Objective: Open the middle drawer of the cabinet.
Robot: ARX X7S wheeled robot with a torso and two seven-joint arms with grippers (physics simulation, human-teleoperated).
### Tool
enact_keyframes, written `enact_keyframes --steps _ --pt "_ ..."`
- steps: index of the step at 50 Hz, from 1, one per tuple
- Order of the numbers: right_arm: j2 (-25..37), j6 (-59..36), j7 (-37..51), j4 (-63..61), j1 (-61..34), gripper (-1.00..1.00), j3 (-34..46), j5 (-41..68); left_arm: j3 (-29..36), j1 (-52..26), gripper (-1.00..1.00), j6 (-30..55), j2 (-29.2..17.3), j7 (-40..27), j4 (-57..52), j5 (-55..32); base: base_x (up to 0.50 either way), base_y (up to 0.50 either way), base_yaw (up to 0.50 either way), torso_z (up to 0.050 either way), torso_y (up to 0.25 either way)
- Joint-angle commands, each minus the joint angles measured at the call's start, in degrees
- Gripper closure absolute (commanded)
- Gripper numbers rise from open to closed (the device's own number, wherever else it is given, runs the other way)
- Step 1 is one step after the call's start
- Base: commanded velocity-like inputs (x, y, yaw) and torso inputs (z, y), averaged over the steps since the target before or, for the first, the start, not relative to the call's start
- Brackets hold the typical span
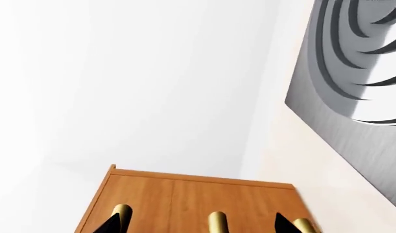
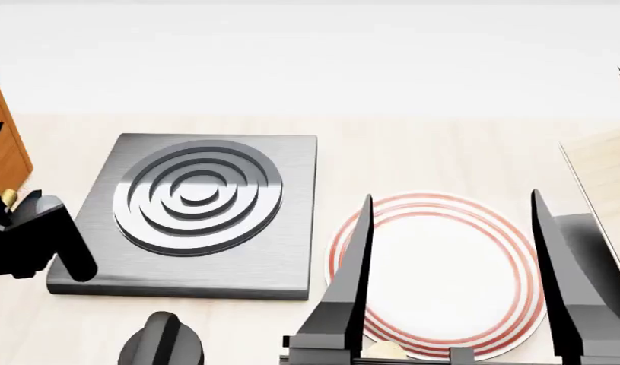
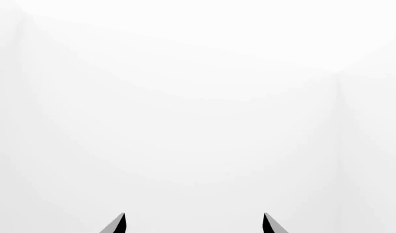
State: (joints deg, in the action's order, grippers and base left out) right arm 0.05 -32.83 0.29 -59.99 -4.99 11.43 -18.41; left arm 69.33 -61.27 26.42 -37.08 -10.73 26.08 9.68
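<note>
Drawer fronts are seen only in part: in the left wrist view the cabinet (image 1: 191, 199) fills the lower middle, its orange-brown face carrying three brass handles (image 1: 216, 222) in a row, cut off by the frame edge. Which of them belongs to the middle drawer cannot be told for certain, though the central one is the likely match, and no drawer is seen pulled out. In the head view only a sliver of the cabinet (image 2: 5, 137) is visible at nine o'clock, with the left gripper (image 2: 26, 243) just beside it toward eight o'clock. In the wrist view the left gripper (image 1: 199, 224) is shown with fingertips apart, straddling the central handle but not yet closed on it. The task is therefore judged to be at the approach stage: alignment is largely done, while closing, gripping and pulling are all left. Further out, a stove plate (image 2: 193, 213) is set at the centre-left of the table and a red-ringed plate (image 2: 513, 251) toward four o'clock. The right gripper (image 2: 452, 289) is held spread wide over that plate, empty.
</note>
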Motion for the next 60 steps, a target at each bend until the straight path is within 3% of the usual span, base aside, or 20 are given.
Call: enact_keyframes --steps 1,60 --pt "0.0 0.0 -0.1 0.0 -0.1 -1.00 0.0 -0.1 0.4 0.1 -1.00 -1.6 1.2 -0.1 2.8 0.0 0.00 0.00 0.00 0.000 0.000" --pt "0.0 0.5 -0.3 0.0 0.4 -1.00 -0.4 0.0 0.0 0.3 -1.00 -6.0 5.7 -1.3 21.0 -1.2 0.00 0.00 0.00 0.000 0.000"
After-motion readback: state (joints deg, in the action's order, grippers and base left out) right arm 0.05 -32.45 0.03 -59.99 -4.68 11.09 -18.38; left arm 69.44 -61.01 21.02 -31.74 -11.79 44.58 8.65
